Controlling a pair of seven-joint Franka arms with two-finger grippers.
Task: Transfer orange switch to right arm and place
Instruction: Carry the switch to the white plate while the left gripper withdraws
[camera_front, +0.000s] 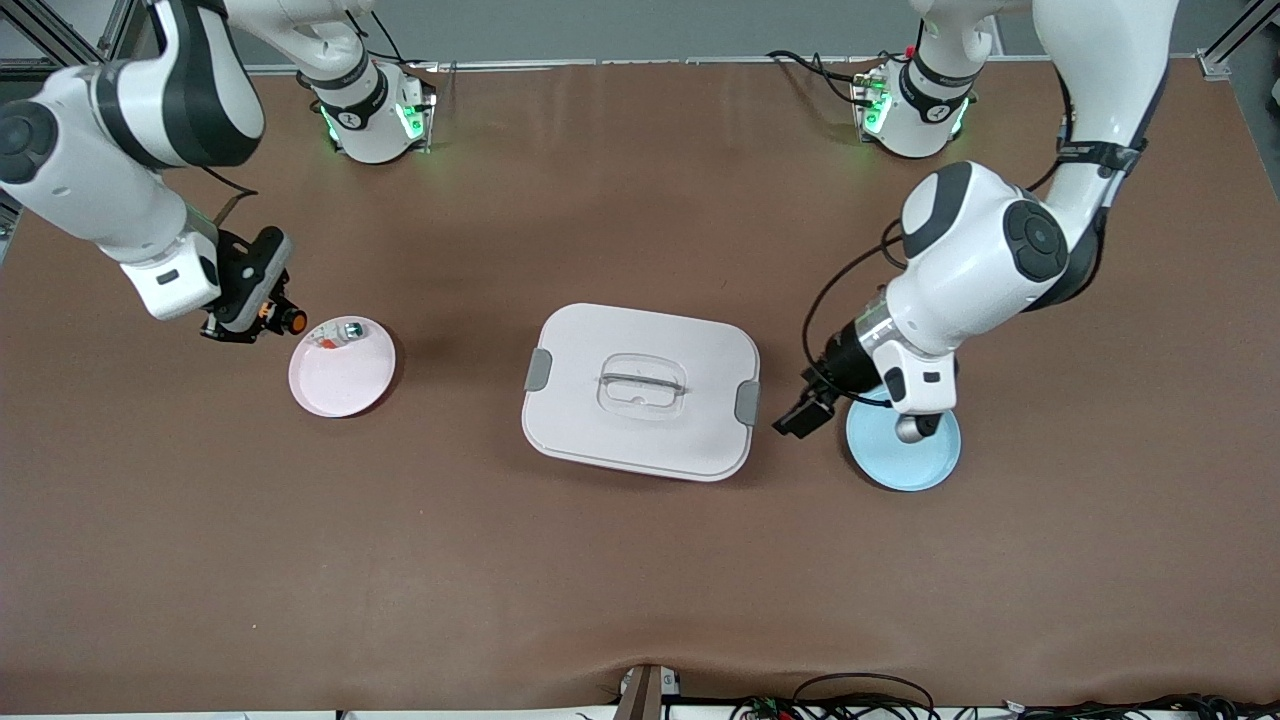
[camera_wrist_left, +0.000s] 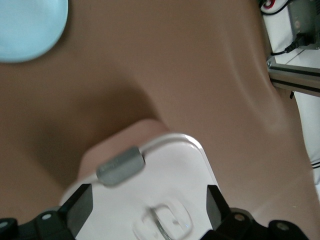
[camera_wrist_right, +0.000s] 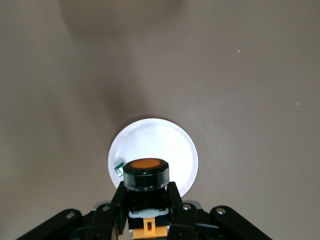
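Observation:
The orange switch (camera_front: 289, 320), a small black block with a round orange button end, is held in my right gripper (camera_front: 272, 316), which is shut on it just off the rim of the pink plate (camera_front: 345, 385), toward the right arm's end of the table. In the right wrist view the switch (camera_wrist_right: 146, 174) sits between the fingers (camera_wrist_right: 118, 200), button end out over the plate (camera_wrist_right: 172, 145). My left gripper (camera_front: 798, 418) hangs open and holds nothing, between the white box and the blue plate (camera_front: 905, 462); its fingers (camera_wrist_left: 80, 207) frame the box lid (camera_wrist_left: 165, 175).
A white lidded box (camera_front: 640, 420) with grey clips stands mid-table. A whitish small piece with a green tip (camera_front: 340, 333) lies on the pink plate, also seen by the right wrist camera (camera_wrist_right: 119, 170). The blue plate (camera_wrist_left: 25, 25) lies toward the left arm's end.

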